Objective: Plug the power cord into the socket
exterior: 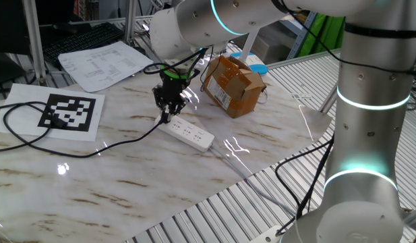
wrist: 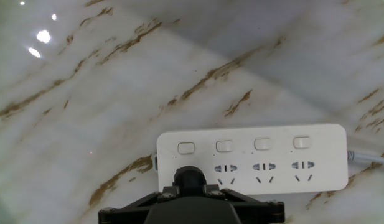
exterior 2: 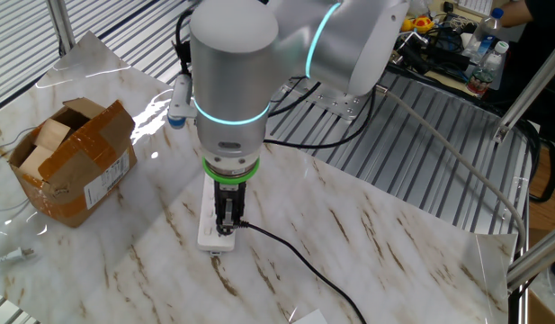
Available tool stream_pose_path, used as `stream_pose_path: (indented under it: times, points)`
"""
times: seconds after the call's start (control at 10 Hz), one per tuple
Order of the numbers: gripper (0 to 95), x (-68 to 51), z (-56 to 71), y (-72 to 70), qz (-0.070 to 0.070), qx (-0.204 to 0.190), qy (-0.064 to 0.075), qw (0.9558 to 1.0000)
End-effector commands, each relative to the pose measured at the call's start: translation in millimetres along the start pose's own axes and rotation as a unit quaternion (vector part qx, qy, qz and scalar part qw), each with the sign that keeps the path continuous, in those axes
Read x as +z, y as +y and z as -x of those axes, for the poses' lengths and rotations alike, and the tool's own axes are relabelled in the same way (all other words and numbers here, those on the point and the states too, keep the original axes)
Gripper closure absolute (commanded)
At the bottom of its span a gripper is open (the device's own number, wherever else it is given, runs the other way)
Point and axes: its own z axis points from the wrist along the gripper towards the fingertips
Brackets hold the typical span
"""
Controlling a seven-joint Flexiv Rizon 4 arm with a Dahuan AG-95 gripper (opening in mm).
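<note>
— Starting with the power cord (exterior: 79, 152): where does it lie?

— Its plug (wrist: 189, 179) sits at the end outlet of the socket (wrist: 254, 158), directly under the gripper (exterior: 170, 108). How deep it is seated cannot be told. The cable trails from there across the marble table (exterior: 127, 196), looping near a printed marker sheet (exterior: 67, 112).

— Gripper condition?

— Fingers are drawn close together on the plug, narrow gap only, pointing straight down over that end of the strip. The hand view shows three free outlets beside the plug and four switches above.

— Surroundings?

— The socket lies flat; its grey-white lead (wrist: 369, 157) exits the far end. A brown cardboard box (exterior: 233, 84) stands near, apart from the strip.
</note>
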Motion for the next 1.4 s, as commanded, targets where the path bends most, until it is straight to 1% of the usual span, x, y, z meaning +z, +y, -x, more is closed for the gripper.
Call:
stream_pose_path:
  times: [0.1,0.4,0.7,0.8,0.9,1.1,1.4]
  points:
    - [95.0,33.0,-1.6,0.9,0.003,0.000,0.004,1.0000]
    - [95.0,44.2,-4.6,2.7,-0.001,-0.006,-0.003,1.0000]
    - [95.0,47.4,-5.3,-0.9,0.003,-0.008,0.002,1.0000]
    - [95.0,51.0,-5.9,-0.5,0.005,-0.009,0.001,1.0000]
    - [95.0,56.0,-6.8,-0.8,0.003,-0.011,-0.005,0.9999]
    - [95.0,56.8,-7.4,-1.3,0.004,-0.011,-0.003,0.9999]
    - [95.0,57.1,-7.4,-1.2,0.007,-0.012,-0.005,0.9999]
